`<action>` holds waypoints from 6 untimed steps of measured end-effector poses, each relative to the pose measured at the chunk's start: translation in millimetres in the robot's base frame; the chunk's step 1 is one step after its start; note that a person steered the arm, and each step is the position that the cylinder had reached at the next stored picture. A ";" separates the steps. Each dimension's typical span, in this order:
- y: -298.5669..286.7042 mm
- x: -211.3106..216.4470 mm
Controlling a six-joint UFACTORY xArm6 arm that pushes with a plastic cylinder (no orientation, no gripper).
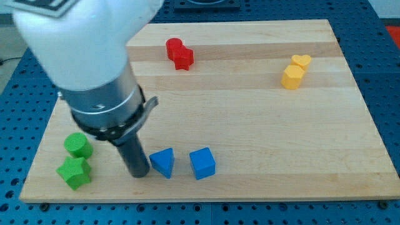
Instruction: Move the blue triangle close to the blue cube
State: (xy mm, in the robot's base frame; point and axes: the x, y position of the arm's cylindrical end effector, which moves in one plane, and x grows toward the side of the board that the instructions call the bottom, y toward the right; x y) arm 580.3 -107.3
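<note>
The blue triangle [163, 162] lies near the view's bottom, left of centre. The blue cube [202, 163] sits just to its right, with a narrow gap between them. My tip [139, 173] is down on the board right beside the triangle's left side, about touching it. The arm's white and grey body fills the view's upper left and hides the board behind it.
A green cylinder [78, 145] and a green star-like block [75, 172] sit at the bottom left, left of my tip. Two red blocks [179, 53] touch near the top centre. Two yellow blocks [295, 70] touch at the top right. The wooden board [262, 125] ends close below the blue blocks.
</note>
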 end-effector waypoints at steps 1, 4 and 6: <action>19.6 -2.1; 59.1 30.6; 53.9 27.5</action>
